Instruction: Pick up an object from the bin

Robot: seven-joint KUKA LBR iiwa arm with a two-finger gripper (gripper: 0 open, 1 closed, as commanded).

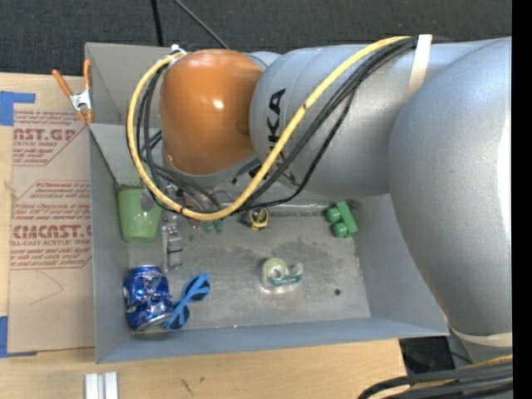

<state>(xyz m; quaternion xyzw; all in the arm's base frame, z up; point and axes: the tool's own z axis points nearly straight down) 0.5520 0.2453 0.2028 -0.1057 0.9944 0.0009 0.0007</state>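
My gripper (173, 249) is low in the left part of the bin, and most of it is hidden from above. A pale green translucent cup (137, 214) lies just left of it, against the left wall. Below it, in the front left corner, sits a crushed blue can (145, 298), with a blue plastic loop-shaped piece (191, 296) leaning at the can's right. I see nothing held in the gripper.
A clear roll-like thing with a green tint (279, 273) lies mid-floor. A green block (341, 219) sits at the right, and a small yellow-black ring (258, 217) and a small green bit (214, 224) sit near the back. The arm and its orange cover hide the back of the bin.
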